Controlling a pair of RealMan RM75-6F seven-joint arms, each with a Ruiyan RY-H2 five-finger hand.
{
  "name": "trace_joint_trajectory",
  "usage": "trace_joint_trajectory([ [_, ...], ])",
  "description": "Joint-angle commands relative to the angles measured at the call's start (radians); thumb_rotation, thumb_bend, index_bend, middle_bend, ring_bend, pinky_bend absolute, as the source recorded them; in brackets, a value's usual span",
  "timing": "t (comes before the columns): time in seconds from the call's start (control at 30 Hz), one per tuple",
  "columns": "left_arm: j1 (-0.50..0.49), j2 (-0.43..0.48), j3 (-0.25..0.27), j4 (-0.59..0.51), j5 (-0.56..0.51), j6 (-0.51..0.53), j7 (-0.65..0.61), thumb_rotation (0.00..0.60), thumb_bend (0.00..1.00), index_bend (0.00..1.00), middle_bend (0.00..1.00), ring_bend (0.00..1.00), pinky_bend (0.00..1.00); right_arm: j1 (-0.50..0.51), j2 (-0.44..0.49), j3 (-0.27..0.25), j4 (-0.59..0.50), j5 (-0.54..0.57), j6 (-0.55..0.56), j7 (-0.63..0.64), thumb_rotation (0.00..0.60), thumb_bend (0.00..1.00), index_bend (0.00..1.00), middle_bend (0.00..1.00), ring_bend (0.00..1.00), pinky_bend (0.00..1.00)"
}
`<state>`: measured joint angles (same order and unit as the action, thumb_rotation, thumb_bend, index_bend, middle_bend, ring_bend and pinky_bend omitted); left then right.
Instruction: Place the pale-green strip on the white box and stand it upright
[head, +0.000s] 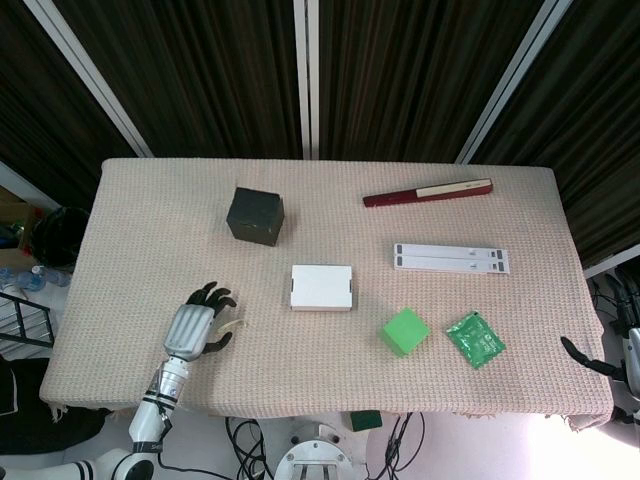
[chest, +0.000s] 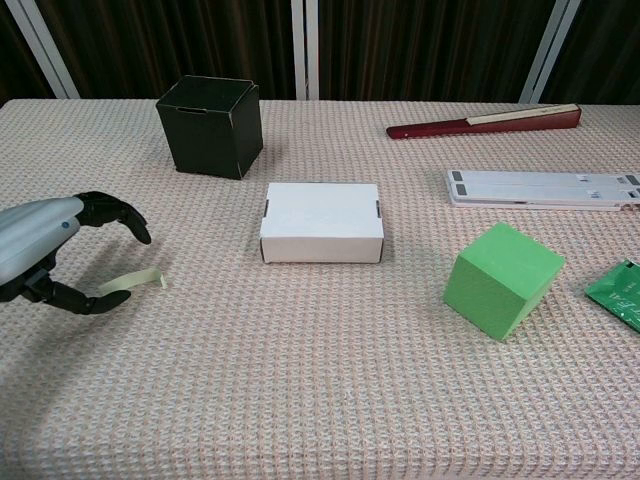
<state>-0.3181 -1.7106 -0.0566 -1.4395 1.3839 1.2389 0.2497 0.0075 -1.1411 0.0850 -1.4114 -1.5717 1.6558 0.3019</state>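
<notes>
The pale-green strip (chest: 137, 280) lies flat on the cloth at the table's front left, also seen in the head view (head: 233, 325). My left hand (chest: 55, 250) hovers at the strip's left end with its fingers (chest: 122, 215) arched above it and the thumb just in front of it. A wide gap separates them, so nothing is gripped. The head view shows this left hand (head: 198, 325) too. The white box (chest: 322, 221) sits flat mid-table, right of the strip, and shows in the head view (head: 322, 287). My right hand (head: 590, 360) is off the table's right edge, only partly seen.
A black cube box (chest: 211, 126) stands behind the white box to the left. A green cube (chest: 503, 279) and a green packet (chest: 620, 293) lie front right. White flat bars (chest: 545, 188) and a dark red fan (chest: 480, 122) lie at the back right.
</notes>
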Motion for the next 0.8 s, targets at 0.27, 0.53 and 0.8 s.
trace_joint_trajectory([
  [0.27,-0.002,-0.001,-0.004,0.001,-0.011,0.002,0.012,0.6,0.26,0.4,0.22,0.09,0.19,0.005,-0.004,-0.002,0.004,-0.003,-0.01,-0.002,0.442,0.16,0.0,0.0,0.0,0.0],
  [0.53,-0.009,-0.009,-0.008,0.009,-0.023,-0.008,0.015,0.6,0.29,0.44,0.22,0.09,0.19,0.003,-0.004,-0.002,0.007,0.001,-0.009,0.001,0.442,0.16,0.0,0.0,0.0,0.0],
  [0.8,-0.019,-0.016,-0.016,0.021,-0.045,-0.034,-0.01,0.6,0.3,0.45,0.22,0.09,0.19,0.003,-0.004,-0.001,0.013,0.006,-0.013,0.006,0.442,0.18,0.0,0.0,0.0,0.0],
])
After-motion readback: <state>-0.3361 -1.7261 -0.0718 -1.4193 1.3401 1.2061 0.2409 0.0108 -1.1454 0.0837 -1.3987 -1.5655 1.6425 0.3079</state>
